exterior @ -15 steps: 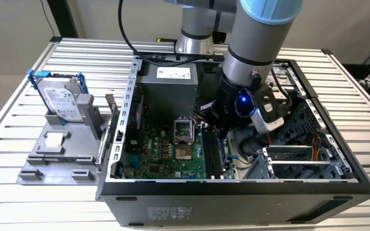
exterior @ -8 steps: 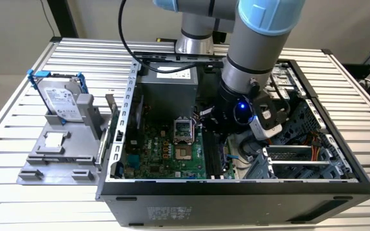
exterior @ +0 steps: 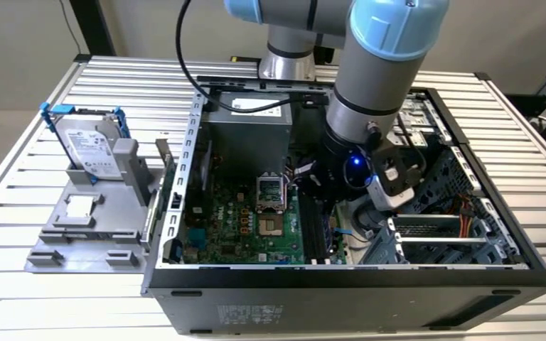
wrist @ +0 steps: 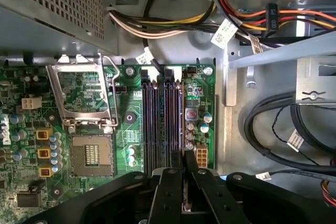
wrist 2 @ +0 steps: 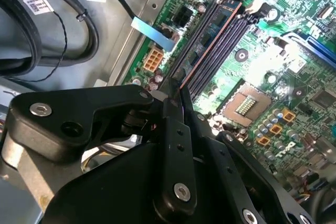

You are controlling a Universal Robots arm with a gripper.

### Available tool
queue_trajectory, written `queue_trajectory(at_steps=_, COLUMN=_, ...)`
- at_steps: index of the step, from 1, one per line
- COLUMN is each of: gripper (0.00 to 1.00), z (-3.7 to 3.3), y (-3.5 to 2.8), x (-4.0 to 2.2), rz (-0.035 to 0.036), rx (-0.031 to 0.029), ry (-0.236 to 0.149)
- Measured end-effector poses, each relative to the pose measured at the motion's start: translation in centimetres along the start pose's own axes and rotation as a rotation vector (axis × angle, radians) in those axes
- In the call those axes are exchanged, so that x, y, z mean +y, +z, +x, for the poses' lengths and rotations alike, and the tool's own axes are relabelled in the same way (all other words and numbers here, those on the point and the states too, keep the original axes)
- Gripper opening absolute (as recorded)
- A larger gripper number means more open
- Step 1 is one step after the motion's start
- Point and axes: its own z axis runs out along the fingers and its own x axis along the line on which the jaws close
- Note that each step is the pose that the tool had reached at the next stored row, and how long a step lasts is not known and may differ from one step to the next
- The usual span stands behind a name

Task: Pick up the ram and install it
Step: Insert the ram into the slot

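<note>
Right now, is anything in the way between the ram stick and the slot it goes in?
Nothing I can see. The claw holds the ram edge-down right along the long black slots, with no cable or part crossing between them.

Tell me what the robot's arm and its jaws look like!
The arm is a thick grey tube with light-blue caps at its joints. A black cable hangs beside it, and a small blue light glows at the wrist. The gripper is black, with flat jointed links held by silver screws.
</note>
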Motion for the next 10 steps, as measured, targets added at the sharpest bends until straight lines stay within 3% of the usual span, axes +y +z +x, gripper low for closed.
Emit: queue_trajectory(at_steps=10, gripper=0.00, z=0.00, y=0.35, x=0.01, rz=-0.0003, rx=0.0001, ry=0.000)
